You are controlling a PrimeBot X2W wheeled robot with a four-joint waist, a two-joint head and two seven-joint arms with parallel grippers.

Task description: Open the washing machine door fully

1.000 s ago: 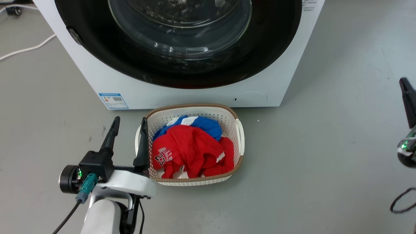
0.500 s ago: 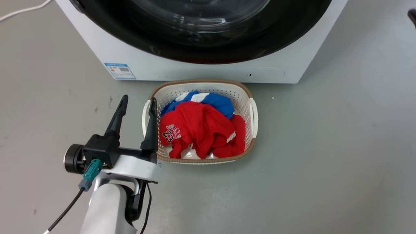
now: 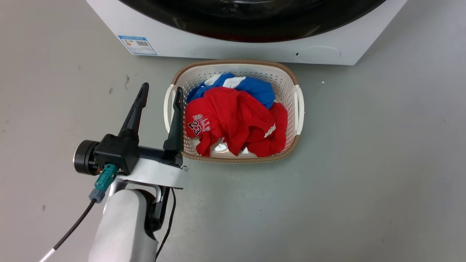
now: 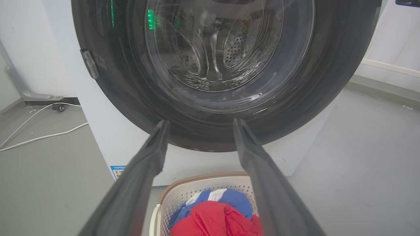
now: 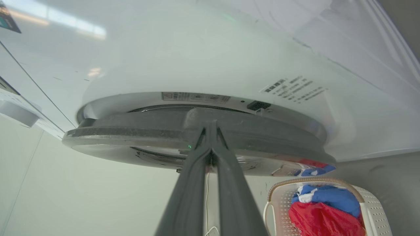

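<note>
The white washing machine (image 3: 233,49) fills the top of the head view, with the bottom arc of the glossy black washing machine door (image 3: 255,31) showing. In the left wrist view the door (image 4: 115,85) stands ajar from the machine's front, its glass bowl over the steel drum. My left gripper (image 3: 161,94) is open and empty beside the basket, well short of the door, its fingers (image 4: 157,144) apart. In the right wrist view I see the door (image 5: 131,132) edge-on, and my right gripper (image 5: 210,126) is shut with its tips at the door's dark rim.
A white laundry basket (image 3: 297,105) with red and blue clothes (image 3: 233,120) stands on the grey floor right before the machine. A blue label sticker (image 3: 137,44) and a round flap (image 3: 317,52) sit low on the front. White cables (image 4: 39,137) lie left of the machine.
The head camera has tilted down, so the machine and basket have slid up the picture. My right gripper rose along the right edge towards the machine and left the head view.
</note>
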